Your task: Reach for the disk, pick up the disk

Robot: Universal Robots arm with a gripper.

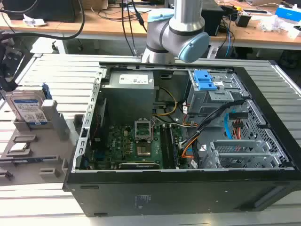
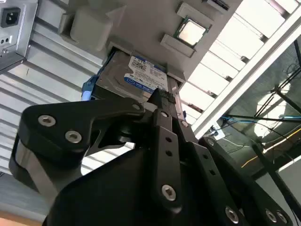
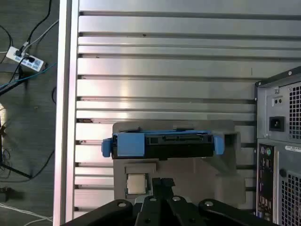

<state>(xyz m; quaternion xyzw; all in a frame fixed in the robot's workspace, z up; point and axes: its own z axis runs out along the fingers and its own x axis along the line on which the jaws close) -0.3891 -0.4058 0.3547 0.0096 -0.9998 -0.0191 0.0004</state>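
The disk [image 1: 29, 110] is a silver hard drive with a white-and-blue label and a blue frame. It stands on edge in a grey holder [image 1: 47, 155] at the exterior view's left. Both wrist views show the disk [image 2: 136, 77] [image 3: 162, 143] a short way beyond my fingertips. My gripper [image 1: 8, 77] hangs just above and behind it, not touching. In the first wrist view my gripper [image 3: 162, 181] has its black fingertips close together with nothing between them. The second wrist view shows my gripper [image 2: 162, 96] side-on, pointing at the label.
An open computer case [image 1: 188, 141] stands beside the holder, with a bright blue latch piece [image 1: 205, 80] inside. A small square processor chip [image 2: 192, 32] lies in a pocket of the holder. Everything sits on a ribbed aluminium table [image 3: 164, 61]. The arm's base and shoulder are behind the case.
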